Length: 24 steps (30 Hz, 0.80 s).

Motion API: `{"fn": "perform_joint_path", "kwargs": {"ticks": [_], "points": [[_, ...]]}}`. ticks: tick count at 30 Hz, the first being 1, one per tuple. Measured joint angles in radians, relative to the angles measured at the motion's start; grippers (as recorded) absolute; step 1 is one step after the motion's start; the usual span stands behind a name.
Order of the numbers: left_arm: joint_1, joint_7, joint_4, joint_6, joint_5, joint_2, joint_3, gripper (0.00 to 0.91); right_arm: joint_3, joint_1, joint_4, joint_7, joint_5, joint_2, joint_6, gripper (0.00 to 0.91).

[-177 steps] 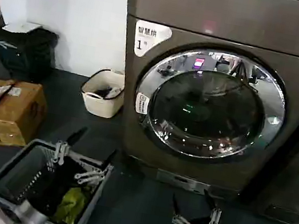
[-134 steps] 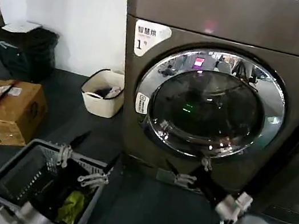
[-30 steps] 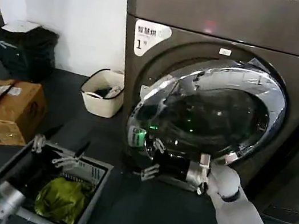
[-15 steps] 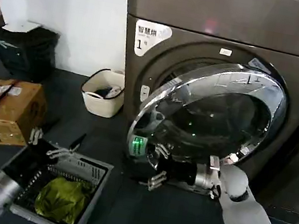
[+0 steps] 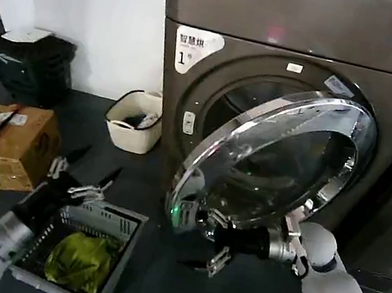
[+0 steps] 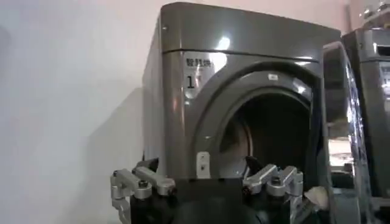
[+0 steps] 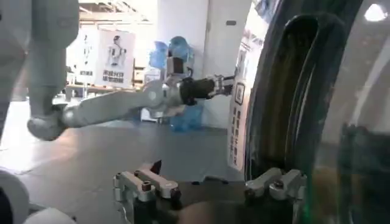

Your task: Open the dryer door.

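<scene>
A large grey-brown dryer [image 5: 289, 49] stands on a dark floor, and its round chrome-ringed dryer door [image 5: 273, 160] hangs partly swung out, hinged on the right, its free left edge well away from the dark drum opening. The right gripper [image 5: 212, 234] sits at the door's lower left rim, jaws apart, one finger against the rim and not clamped on it.

Because nothing is pinched, the finger could slip off the smooth chrome as the door swings wider, leaving the door half open or drifting shut. The left gripper [image 5: 83, 181], jaws apart, hovers above a grey laundry basket [image 5: 110, 268] holding a green cloth, clear of the door's likely path.

The left wrist view looks straight into the open drum and shows the door edge-on, confirming a clear gap. The right wrist view shows the door's outer side up close, with the right gripper's fingers [image 7: 146, 185] spread beside it.
</scene>
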State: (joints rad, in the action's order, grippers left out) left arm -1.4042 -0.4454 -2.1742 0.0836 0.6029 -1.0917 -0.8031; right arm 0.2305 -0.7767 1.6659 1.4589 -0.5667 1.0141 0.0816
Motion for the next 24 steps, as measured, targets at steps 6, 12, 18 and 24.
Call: {"fn": "perform_joint_path", "kwargs": {"ticks": [6,12,18,24], "points": [[0.034,-0.001,0.041,-0.014,0.010,0.031,0.044,0.907,0.021,-0.019,0.013,0.004,-0.012,-0.025,-0.019,0.907],[0.092,0.012,0.100,-0.033,0.075,0.074,0.108,0.907,0.040,-0.035,0.017,0.004,-0.011,-0.043,-0.047,0.907],[0.185,0.029,0.156,-0.053,0.130,0.121,0.188,0.907,0.056,-0.064,0.035,0.004,-0.008,-0.060,-0.079,0.907],[0.290,0.032,0.220,-0.076,0.159,0.168,0.299,0.907,0.073,-0.095,0.049,0.004,-0.002,-0.067,-0.119,0.907]]}}
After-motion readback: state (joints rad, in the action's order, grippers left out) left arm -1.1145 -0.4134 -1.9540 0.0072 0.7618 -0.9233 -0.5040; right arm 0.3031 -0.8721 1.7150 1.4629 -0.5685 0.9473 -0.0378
